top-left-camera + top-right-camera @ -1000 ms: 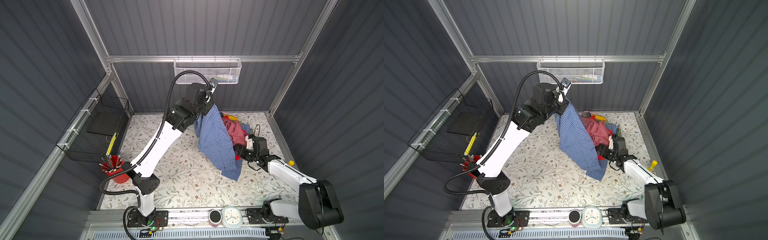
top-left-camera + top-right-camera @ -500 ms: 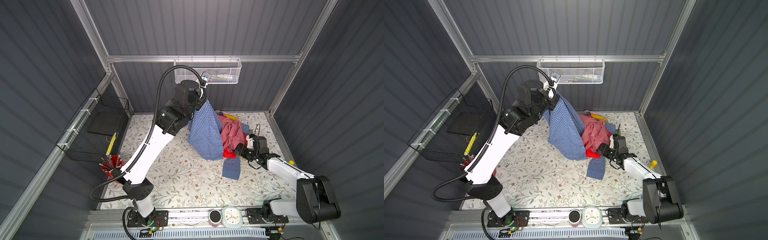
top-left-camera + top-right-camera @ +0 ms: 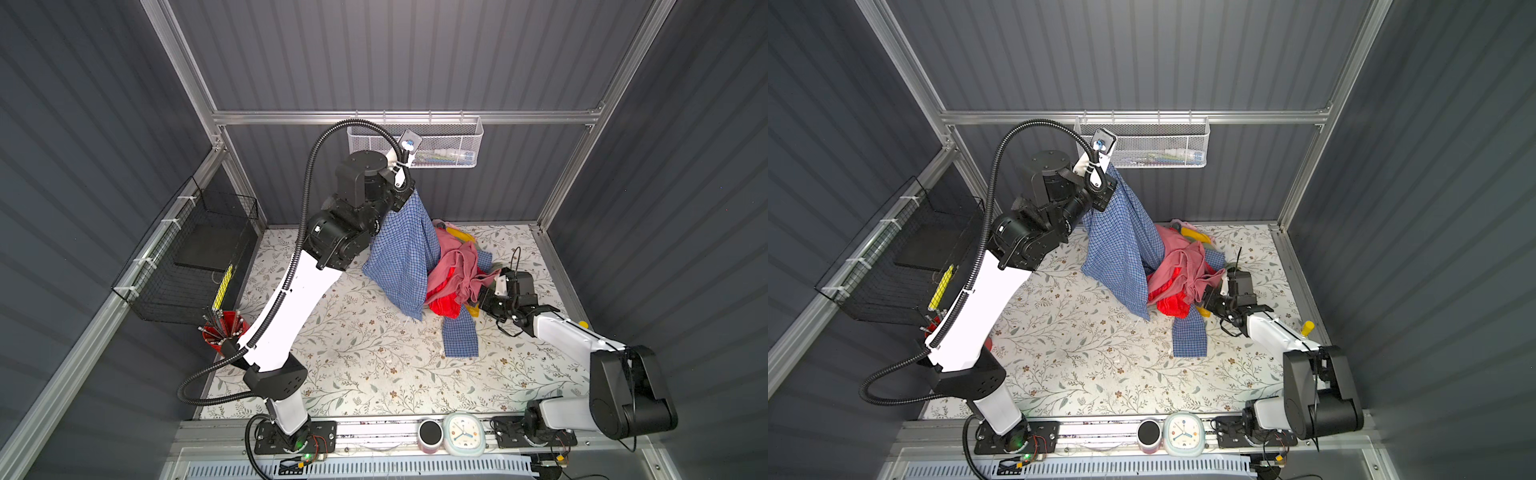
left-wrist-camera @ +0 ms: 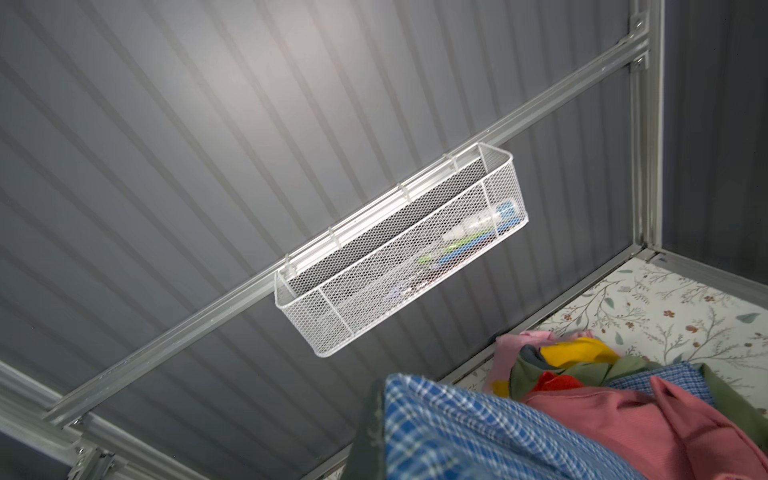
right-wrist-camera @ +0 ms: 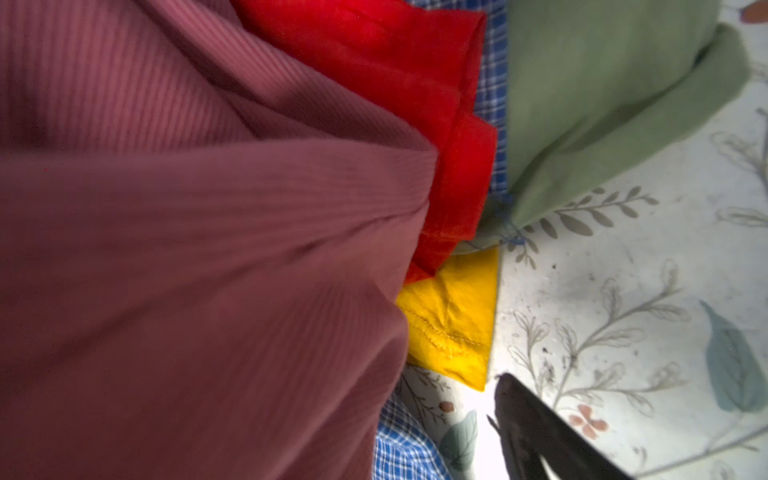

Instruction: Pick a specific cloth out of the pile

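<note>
The cloth (image 3: pixel 401 257), a blue-and-white checked shirt, hangs from my left gripper (image 3: pixel 405 195), which is shut on its top, high up near the back wall. Both top views show the cloth (image 3: pixel 1121 249) draping down to the pile (image 3: pixel 455 270) of pink, red, yellow and olive garments. One sleeve (image 3: pixel 459 336) trails flat on the table. In the left wrist view a dark finger (image 4: pixel 370 428) presses the cloth (image 4: pixel 478 436). My right gripper (image 3: pixel 484 291) sits low at the pile's right edge and is open. One finger (image 5: pixel 540 436) shows over bare table, and the pink garment (image 5: pixel 187 249) hides the other.
A white mesh basket (image 3: pixel 436 145) hangs on the back wall just behind the left gripper. A black wire basket (image 3: pixel 195 257) is on the left wall, with a red pen cup (image 3: pixel 222 332) below it. A clock (image 3: pixel 463 428) and a dark cylinder (image 3: pixel 429 432) stand on the front rail.
My left gripper has carried the shirt up and to the left. The shirt's body has lifted off the table and drawn the pink garment up. The right gripper stays at the pile.
</note>
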You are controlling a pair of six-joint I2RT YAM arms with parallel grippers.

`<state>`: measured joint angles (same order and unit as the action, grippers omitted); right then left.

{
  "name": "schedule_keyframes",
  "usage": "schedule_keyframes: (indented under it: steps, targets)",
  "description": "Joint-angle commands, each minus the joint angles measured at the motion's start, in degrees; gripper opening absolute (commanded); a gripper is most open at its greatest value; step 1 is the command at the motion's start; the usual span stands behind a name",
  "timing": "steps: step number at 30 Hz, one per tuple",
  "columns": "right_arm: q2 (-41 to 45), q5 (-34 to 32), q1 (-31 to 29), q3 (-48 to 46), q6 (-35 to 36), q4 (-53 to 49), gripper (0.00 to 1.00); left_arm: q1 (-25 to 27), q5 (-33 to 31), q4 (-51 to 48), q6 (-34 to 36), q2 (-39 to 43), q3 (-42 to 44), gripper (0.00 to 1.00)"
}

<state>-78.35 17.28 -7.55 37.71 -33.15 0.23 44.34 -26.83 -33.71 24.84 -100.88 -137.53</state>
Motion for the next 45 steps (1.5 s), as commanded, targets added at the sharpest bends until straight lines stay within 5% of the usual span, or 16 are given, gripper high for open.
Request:
schedule_keyframes:
  steps: [1, 12, 27, 45]
  targets:
    - [2.71, 1.27, 0.15, -0.26, 0.63, 1.77, 0.99, -0.04, 5.14, 3.42, -1.99, -1.94, -2.59, 0.00]
    - [5.60, 0.46, 0.15, 0.79, 3.51, -4.58, 0.99, -0.04, -1.55, 12.37, 3.64, -2.37, -7.59, 0.00]
    - [3.30, 0.81, 0.16, 3.95, 3.25, -6.38, 0.99, -0.04, 0.23, 18.90, 8.56, 3.15, -4.94, 0.00]
    - [0.20, 0.56, 0.17, 5.53, 2.23, -7.50, 0.99, -0.18, -10.43, 23.39, 23.52, 3.72, -8.80, 0.00]
